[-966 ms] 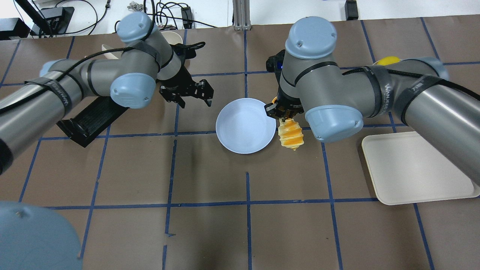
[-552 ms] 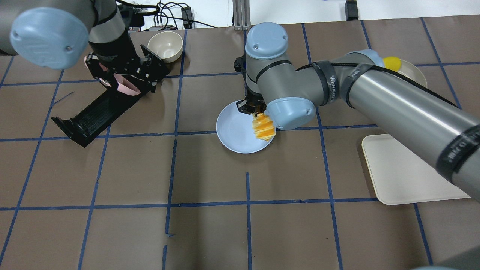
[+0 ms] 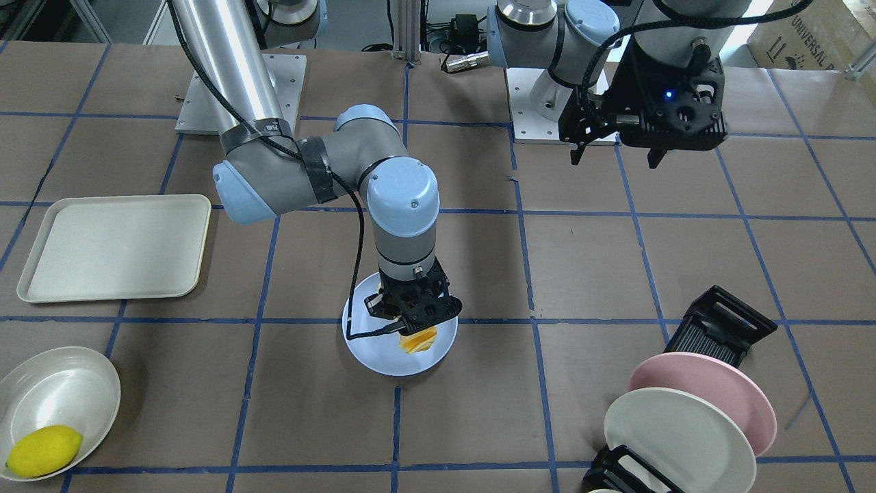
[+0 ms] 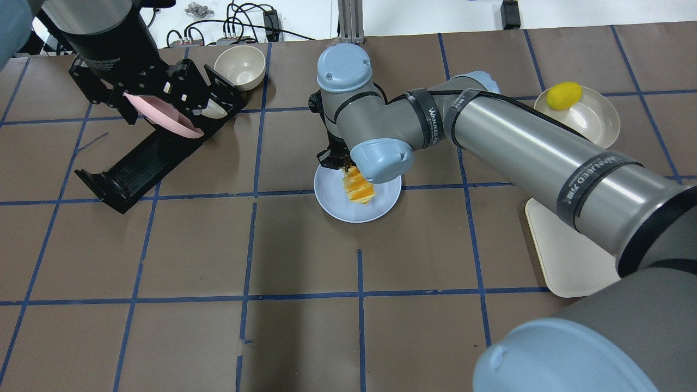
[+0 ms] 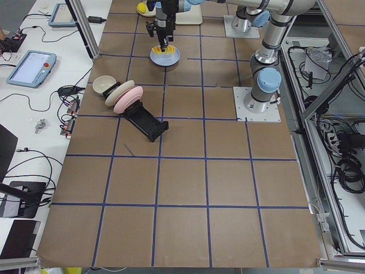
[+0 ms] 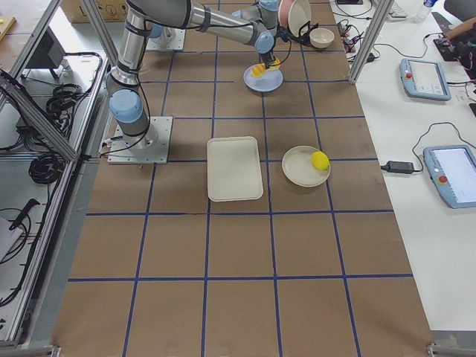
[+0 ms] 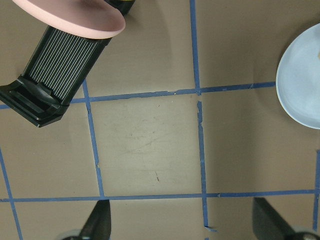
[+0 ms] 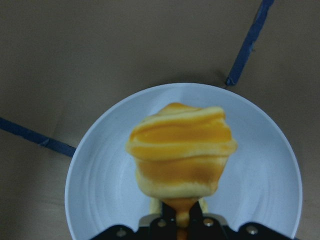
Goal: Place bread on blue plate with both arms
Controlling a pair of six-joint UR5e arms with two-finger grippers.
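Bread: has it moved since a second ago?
Yes. The bread moved left, from off the right rim of the blue plate to over its middle, in the right gripper.

The overhead view looks forward and down from behind the robot. A joint cap (image 4: 544, 354) looms large at lower right, and the blue plate (image 4: 333, 202) sits just above centre. The front-facing view looks steeply down from across the table (image 3: 616, 274), with the mounting plates (image 3: 287, 75) at the top. Both share the plate and the black dish rack (image 4: 130, 163). The side views sit high and far at opposite table ends, the plate small near each top edge. The left wrist view looks straight down, rack at upper left, plate at right edge. The right wrist view sits very close above the plate, the bread (image 8: 180, 150) at centre.
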